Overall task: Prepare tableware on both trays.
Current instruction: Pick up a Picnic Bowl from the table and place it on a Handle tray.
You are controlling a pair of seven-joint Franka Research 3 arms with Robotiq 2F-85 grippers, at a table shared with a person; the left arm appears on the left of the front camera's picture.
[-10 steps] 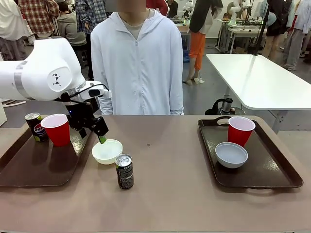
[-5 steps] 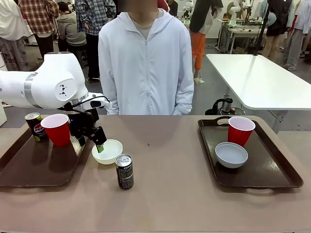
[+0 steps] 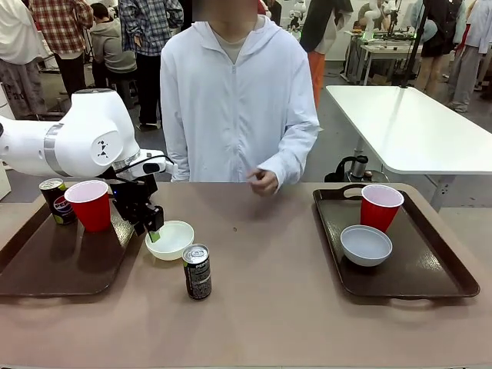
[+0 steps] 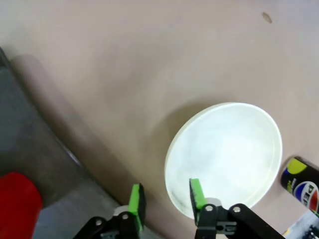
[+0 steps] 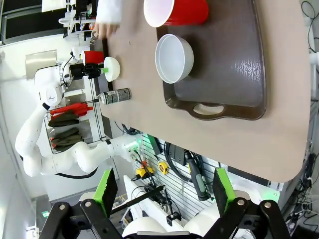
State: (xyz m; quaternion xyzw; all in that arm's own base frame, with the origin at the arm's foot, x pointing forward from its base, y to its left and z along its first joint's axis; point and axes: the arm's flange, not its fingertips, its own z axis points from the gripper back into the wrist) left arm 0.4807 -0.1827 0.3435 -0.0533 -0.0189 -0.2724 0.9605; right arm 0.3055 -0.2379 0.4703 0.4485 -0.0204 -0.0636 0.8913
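I am holding my left claw (image 4: 165,187) astride the cream bowl (image 4: 227,152)'s rim, jaws narrow. Whether it is pinching I cannot tell. The tray (image 4: 30,144) just beside the claw is lacking a bowl.

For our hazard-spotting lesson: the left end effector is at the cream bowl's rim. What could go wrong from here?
1. The left end effector straddles only the cream bowl's thin rim; lifted, the bowl might tilt or slip.
2. The soda can stands close beside the bowl; a swing could topple it.
3. If it goes to the left tray, the raised rim and red cup could snag a low carry.
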